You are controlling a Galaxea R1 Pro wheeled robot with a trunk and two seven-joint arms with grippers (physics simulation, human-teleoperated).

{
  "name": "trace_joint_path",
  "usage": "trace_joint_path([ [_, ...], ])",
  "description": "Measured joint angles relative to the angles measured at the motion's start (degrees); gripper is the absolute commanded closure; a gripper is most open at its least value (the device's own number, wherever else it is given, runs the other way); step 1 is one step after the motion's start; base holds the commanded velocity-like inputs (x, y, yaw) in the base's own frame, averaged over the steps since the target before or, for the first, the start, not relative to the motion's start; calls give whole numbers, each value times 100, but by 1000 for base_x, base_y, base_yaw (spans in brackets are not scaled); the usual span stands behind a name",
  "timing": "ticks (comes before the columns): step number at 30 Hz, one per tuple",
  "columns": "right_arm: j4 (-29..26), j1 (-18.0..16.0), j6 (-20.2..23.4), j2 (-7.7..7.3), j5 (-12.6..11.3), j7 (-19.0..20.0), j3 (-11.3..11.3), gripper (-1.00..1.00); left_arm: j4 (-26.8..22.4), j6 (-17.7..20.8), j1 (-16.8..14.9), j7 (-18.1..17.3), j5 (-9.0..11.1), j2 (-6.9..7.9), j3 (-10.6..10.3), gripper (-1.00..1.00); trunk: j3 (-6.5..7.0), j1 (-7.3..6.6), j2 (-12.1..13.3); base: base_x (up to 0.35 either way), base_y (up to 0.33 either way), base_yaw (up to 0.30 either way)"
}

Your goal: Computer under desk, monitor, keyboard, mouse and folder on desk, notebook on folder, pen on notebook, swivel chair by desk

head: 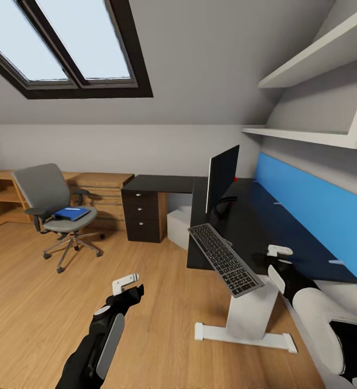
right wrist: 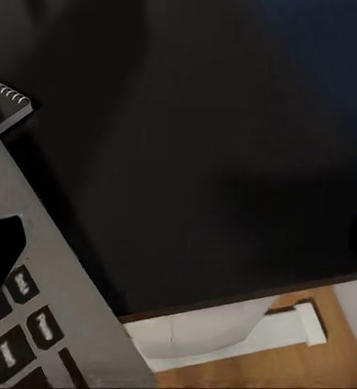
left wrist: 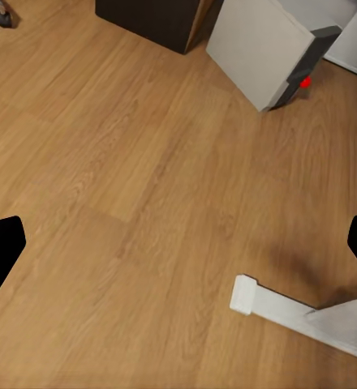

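Observation:
The black monitor (head: pixel 222 177) stands on the black desk (head: pixel 308 254). The keyboard (head: pixel 225 259) lies tilted over the desk's near edge; its black keys (right wrist: pixel 20 332) show in the right wrist view. My right gripper (head: pixel 276 265) hovers open just right of it, one fingertip (right wrist: pixel 0 253) over the keys. A grey ring-edged corner, seemingly the notebook (right wrist: pixel 6 100), lies beyond the keyboard. The white computer (head: pixel 178 227) sits under the desk. The blue folder (head: pixel 72 213) rests on the swivel chair (head: pixel 48 194) at left. My left gripper (head: pixel 131 286) hangs open over the floor. Mouse and pen are out of view.
A dark drawer unit (head: pixel 144 216) holds up the desk's left end, and a white desk foot (head: pixel 243 335) crosses the floor. Light-wood cabinets (head: pixel 100 189) line the back wall behind the chair. Shelves (head: pixel 308 135) and a blue wall panel (head: pixel 319 205) hang above the desk.

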Motion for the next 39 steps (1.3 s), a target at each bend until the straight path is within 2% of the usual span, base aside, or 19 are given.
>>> trace_joint_path([
  [3, 11, 2, 113, -5, -369, 74, -16, -100, 0, -2, 0, 0, 0, 0, 0, -100, 0, 0, 0, -126, 0, 0],
  [4, 18, 6, 168, -23, -732, 215, -21, -100, 0, -3, 0, 0, 0, 0, 0, -100, 0, 1, 0, -183, 0, 0],
  [5, 20, 8, 189, -37, -941, 314, -18, -100, 0, -3, 0, 0, 0, 0, 0, -100, 0, 1, 0, -234, 0, 0],
  [6, 21, 21, 218, -84, -1361, 548, 4, -100, 0, -3, 0, 0, 0, 0, 0, -100, 0, 1, 0, -255, 0, 0],
  [8, 26, 41, 238, -154, -1737, 830, 18, -100, 0, -4, 0, 0, 0, 0, 0, -100, 0, 2, 0, -278, 0, 0],
  [10, 41, 60, 255, -224, -1994, 1113, 19, -100, 0, -4, 0, 0, 0, 0, 0, -100, 0, 2, 0, -299, 0, 0],
  [14, 108, 88, 316, -310, -2285, 1559, 22, -100, 0, -4, 0, 0, 0, 0, 0, -100, 0, 2, 0, -317, 0, 0],
  [21, 297, 104, 395, -383, -2559, 2081, 22, -100, 0, -5, 0, 0, 0, 0, 0, -100, 0, 2, 0, -318, 0, 0],
  [24, 498, 106, 603, -479, -3037, 2374, 20, -100, -7, -4, 0, 4, 1, 0, 3, -100, 0, 0, 0, -147, 0, 0],
  [27, 582, 106, 767, -534, -3322, 2459, 20, -100, -29, -3, 0, 9, 5, 0, 9, -100, 0, 0, 0, -65, 0, 0],
  [29, 638, 107, 969, -591, -3648, 2509, 19, -100, -52, 1, 0, 12, 11, 1, 13, -100, 0, -1, 0, -25, 0, 0],
  [30, 646, 107, 1011, -600, -3722, 2516, 19, -100, -56, 2, 0, 14, 13, 0, 14, -100, 0, -1, 0, -18, 0, 0],
  [33, 668, 107, 1099, -618, -3888, 2530, 20, -100, -68, 3, 0, 12, 15, -4, 15, -100, -35, 42, -79, -11, 0, 0],
  [39, 875, 108, 1149, -633, -4075, 2537, 20, -100, -94, 4, 0, 20, 14, -7, 22, -100, -143, 174, -319, -3, 0, 0],
])
